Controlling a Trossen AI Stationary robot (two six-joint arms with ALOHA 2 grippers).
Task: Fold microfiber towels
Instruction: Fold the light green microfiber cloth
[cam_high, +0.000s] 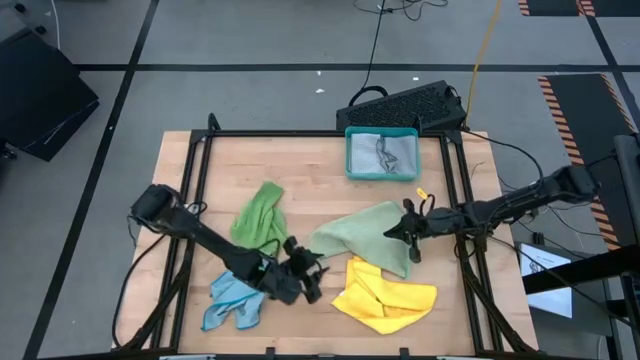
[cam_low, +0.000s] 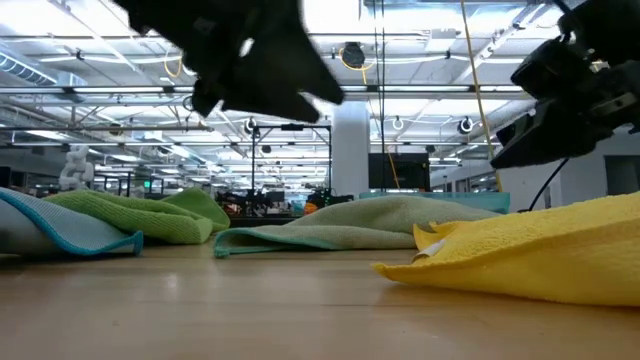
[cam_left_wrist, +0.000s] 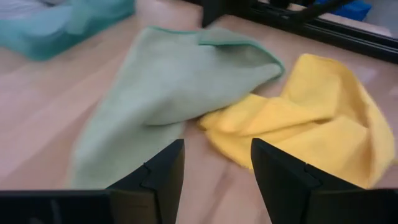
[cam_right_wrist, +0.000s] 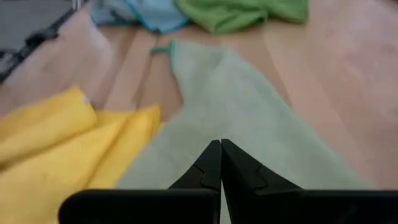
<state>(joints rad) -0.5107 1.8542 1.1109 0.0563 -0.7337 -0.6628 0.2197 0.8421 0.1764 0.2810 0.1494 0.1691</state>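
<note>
Both grippers hover over loose microfiber towels on the wooden bench; no towel is held.

The left gripper (cam_high: 300, 275), jaws spread and empty, hangs above the bench between the crumpled light blue microfiber towel (cam_high: 232, 300) on its left and the rumpled yellow microfiber towel (cam_high: 385, 296) on its right. The right gripper (cam_high: 408, 233), jaws pressed together with nothing between them, hangs over the pale green microfiber towel (cam_high: 365, 235) at mid-bench. The bright green microfiber towel (cam_high: 258, 215) lies far-left; a grey cloth sits in the teal plastic tray (cam_high: 381, 154) at the far edge. For a clean fold, likely pick one towel, spread it flat first, then pinch a corner at its hem.
</note>
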